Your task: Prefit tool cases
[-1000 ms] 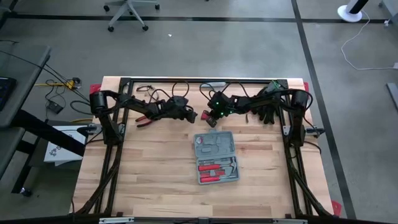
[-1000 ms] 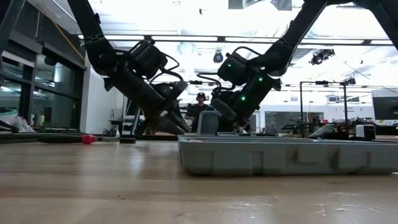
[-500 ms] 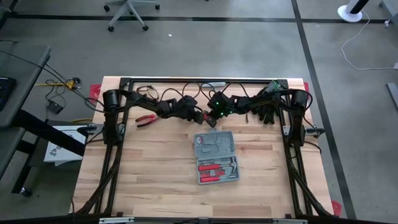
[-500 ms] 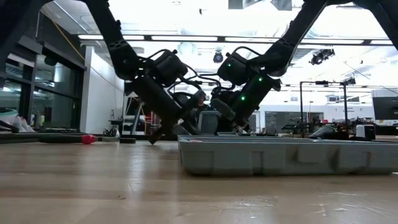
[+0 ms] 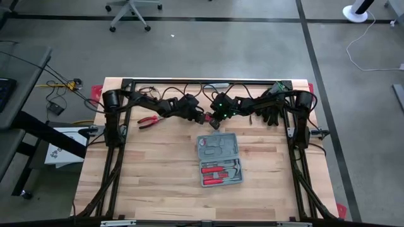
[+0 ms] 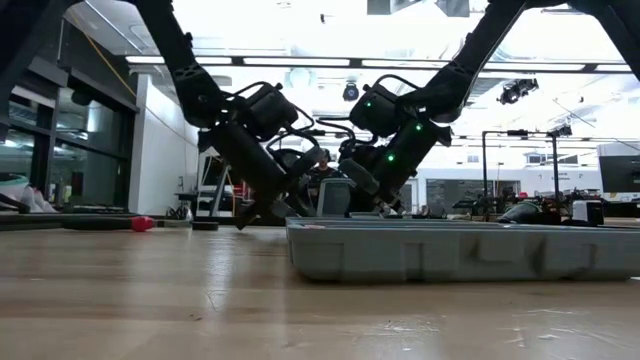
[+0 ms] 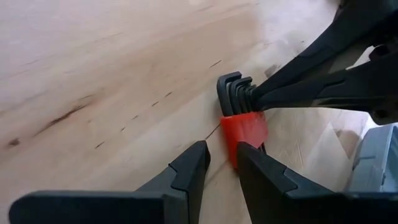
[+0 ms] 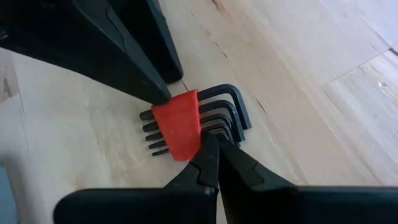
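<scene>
the tool case (image 5: 220, 159) lies open mid-table. just behind it, the right gripper (image 8: 214, 149) is pinched closed on a hex key set (image 8: 186, 124) with a red holder. the left gripper (image 7: 221, 163), fingers partly apart, touches that holder, gripping nothing. red-handled pliers (image 5: 148, 121) lie off to the left.

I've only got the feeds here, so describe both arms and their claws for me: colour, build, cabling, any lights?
Both arms are black, jointed segments with loose black cables looping along them. The left claw has two matte black, wedge-shaped fingers tapering to blunt tips. The right claw has the same black tapered fingers. The right arm's wrist housing carries small green lights; I see none on the left arm.
</scene>
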{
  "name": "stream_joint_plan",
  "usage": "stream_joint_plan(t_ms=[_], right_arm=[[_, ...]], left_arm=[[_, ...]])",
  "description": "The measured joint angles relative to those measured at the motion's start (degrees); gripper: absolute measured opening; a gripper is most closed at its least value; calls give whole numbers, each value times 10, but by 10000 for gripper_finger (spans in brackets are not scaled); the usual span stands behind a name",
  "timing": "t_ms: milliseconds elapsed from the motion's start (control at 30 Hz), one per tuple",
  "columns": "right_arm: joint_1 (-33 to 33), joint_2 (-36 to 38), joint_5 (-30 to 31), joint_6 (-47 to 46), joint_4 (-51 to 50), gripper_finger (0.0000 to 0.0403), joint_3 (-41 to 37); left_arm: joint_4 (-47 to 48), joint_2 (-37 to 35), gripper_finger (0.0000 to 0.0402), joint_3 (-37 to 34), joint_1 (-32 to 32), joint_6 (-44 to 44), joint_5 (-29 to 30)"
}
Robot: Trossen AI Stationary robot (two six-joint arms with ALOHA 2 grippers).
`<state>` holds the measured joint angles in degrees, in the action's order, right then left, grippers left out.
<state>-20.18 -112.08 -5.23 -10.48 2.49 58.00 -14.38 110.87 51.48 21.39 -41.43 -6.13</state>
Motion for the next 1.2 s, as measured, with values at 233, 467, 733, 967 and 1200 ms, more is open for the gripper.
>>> stream_joint_plan(t_ms=[233,467,733,967,1200], right_arm=[[0,1,1,0,3,0,0],[0,0,1,0,7,0,0],[0,0,0,0,5,0,0],[-1,0,0,0,1,0,0],[-1,0,0,0,2,0,0]], left_arm=[[-90,35,93,1,0,-10,-31],[-143,66,121,4,-3,-37,-91],[-115,36,119,0,4,-7,-109],[-4,-15,117,-3,24,31,-80],[17,-1,116,-1,25,49,-46]])
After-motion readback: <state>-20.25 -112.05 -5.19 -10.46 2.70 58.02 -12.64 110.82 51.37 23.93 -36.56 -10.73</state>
